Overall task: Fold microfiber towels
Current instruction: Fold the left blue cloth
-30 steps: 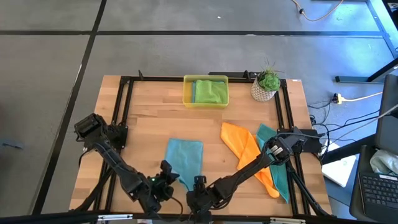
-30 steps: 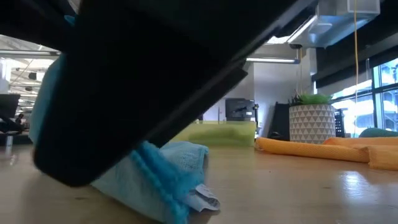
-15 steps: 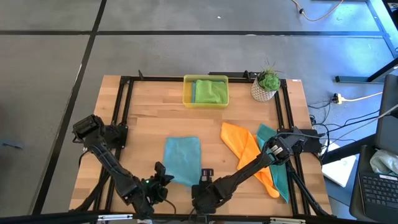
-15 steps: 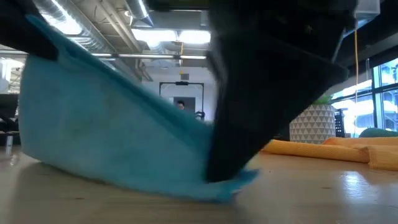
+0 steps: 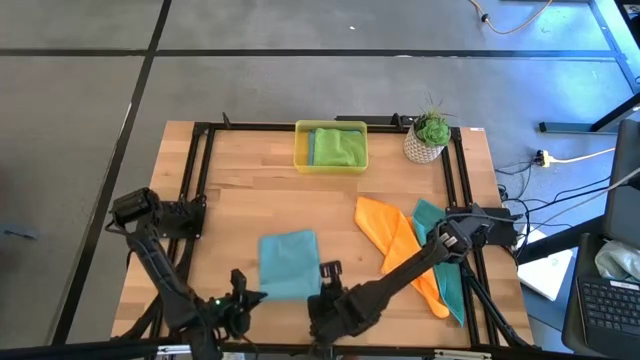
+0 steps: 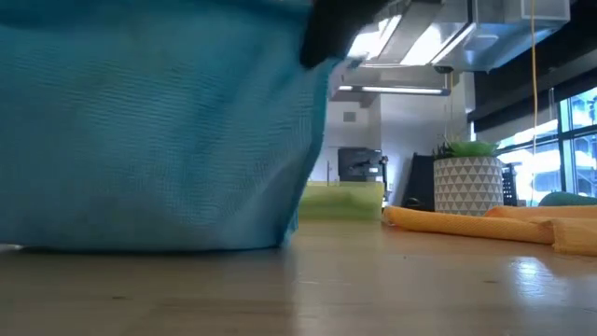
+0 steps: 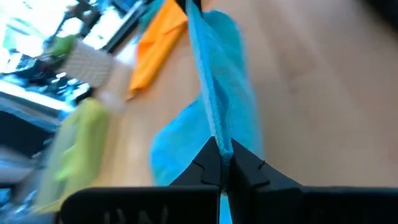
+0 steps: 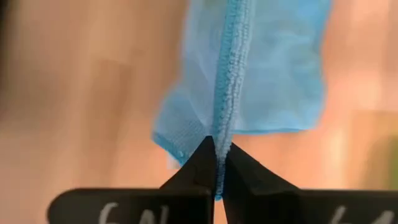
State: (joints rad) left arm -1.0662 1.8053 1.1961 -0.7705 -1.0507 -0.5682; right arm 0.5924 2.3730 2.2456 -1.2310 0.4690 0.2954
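Observation:
A teal microfiber towel (image 5: 290, 264) lies spread near the table's front edge, its near edge raised; in the low view the towel (image 6: 149, 131) hangs like a curtain down to the wood. My left gripper (image 5: 243, 298) is shut on its near left corner, my right gripper (image 5: 328, 270) shut on its near right corner. An orange towel (image 5: 393, 243) lies at the right over another teal towel (image 5: 443, 262). A green towel (image 5: 338, 146) lies folded in the yellow tray (image 5: 300, 150). My left gripper pinches the towel's hemmed near edge (image 7: 219, 144) at its left corner between the two shut fingers, coming in at a slant from the near left. The edge runs away from the fingers in a straight drawn line toward the other gripper; the towel's far part rests on the table. My right gripper pinches the same hemmed edge (image 8: 221, 138) at the near right corner between its shut fingertips, pointing steeply down from above. The fingers lie along the hem. The corner is lifted, and the cloth (image 8: 267, 74) beyond it slopes down onto the wood.
A potted plant (image 5: 427, 137) stands at the far right, next to the tray. A black frame rail (image 5: 205, 170) runs round the wooden top. Bare wood shows in the middle (image 5: 270, 200), between the tray and the held towel.
My left gripper has drawn its corner toward the table's left and near edge. My right gripper has risen with the near right corner. The towel, narrow and bunched before, now stands spread wide, its near edge lifted and drawn straight, its far part still on the table.

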